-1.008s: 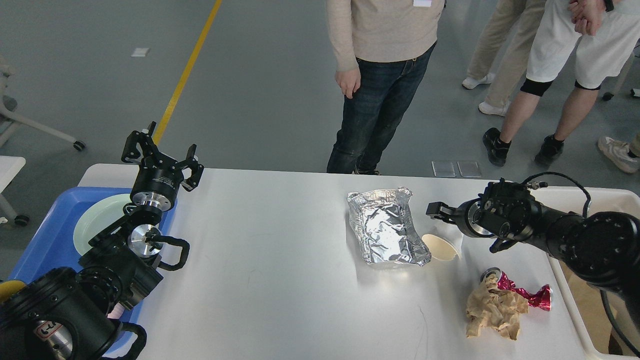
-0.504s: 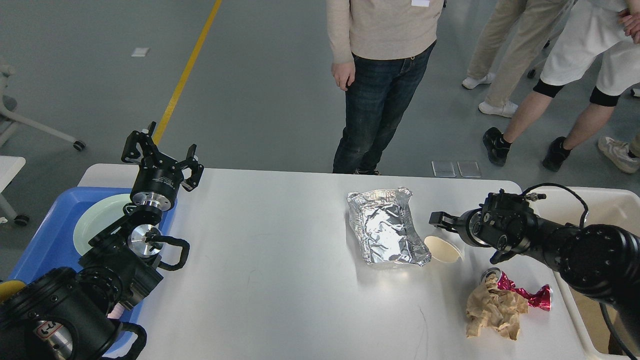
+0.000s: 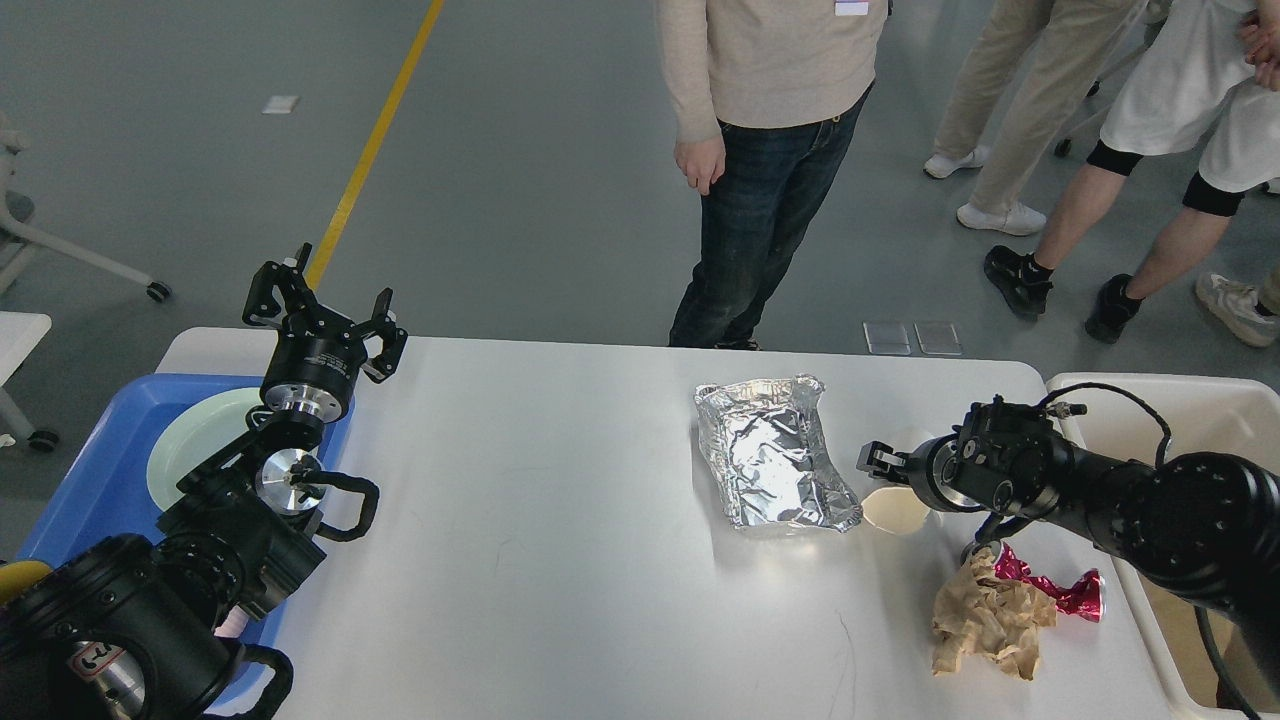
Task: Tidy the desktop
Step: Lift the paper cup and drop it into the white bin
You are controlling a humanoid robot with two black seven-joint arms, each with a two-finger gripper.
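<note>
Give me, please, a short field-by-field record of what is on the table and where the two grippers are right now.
table: white desktop
left side: blue tray holding a pale green plate
trash: foil tray, paper cup beside it, brown crumpled paper, crushed red can
right side: white bin
left gripper: open, raised above the tray's far corner, holding nothing
right gripper: at the cup's rim; state cannot be told
people: standing beyond the far edge
</note>
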